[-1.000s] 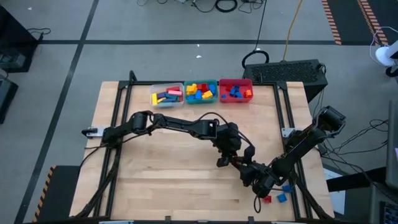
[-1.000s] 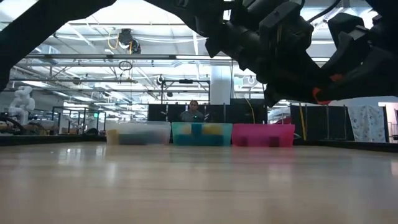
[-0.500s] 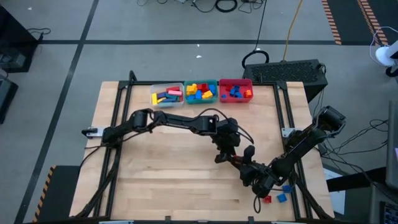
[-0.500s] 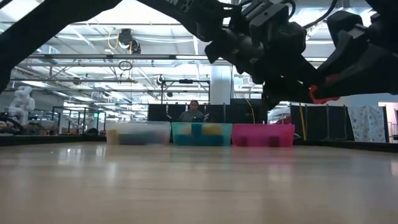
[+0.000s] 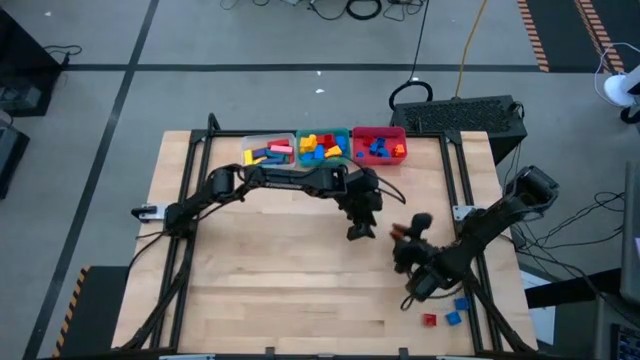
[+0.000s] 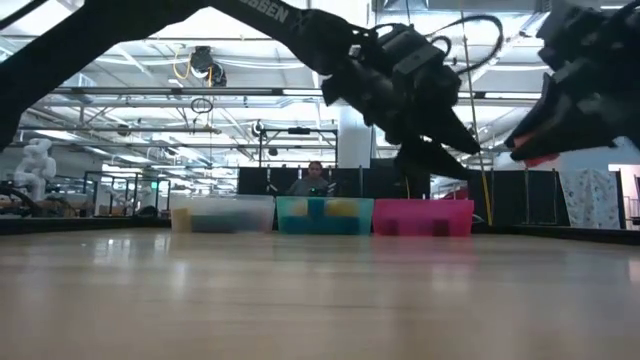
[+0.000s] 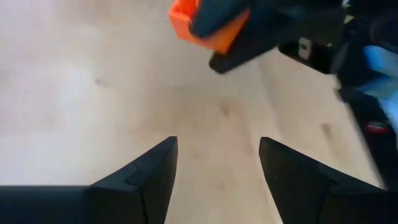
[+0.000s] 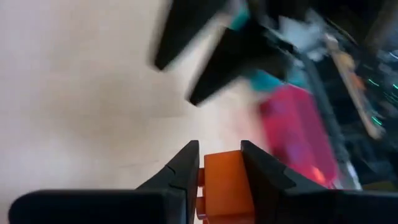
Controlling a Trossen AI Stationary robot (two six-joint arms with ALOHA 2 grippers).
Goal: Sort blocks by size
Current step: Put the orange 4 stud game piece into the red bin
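Coloured blocks (image 5: 320, 147) fill clear (image 5: 267, 152), teal (image 5: 323, 147) and red bins (image 5: 379, 145), as right claw (image 8: 220, 163) grips an orange block (image 8: 225, 182), left claw (image 7: 217, 155) wide.

Orange block (image 8: 225, 182) cut off by frame edge, left end effector (image 8: 205, 65) blurred, bin contents (image 6: 322, 215) indistinct

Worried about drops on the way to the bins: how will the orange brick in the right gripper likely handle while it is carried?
Probably stiff: the orange brick keeps square edges between the right gripper's fingers. Likely light, being small moulded plastic. Its smooth sides may slip, but the flat faces suit the grip, and it should not roll if dropped.
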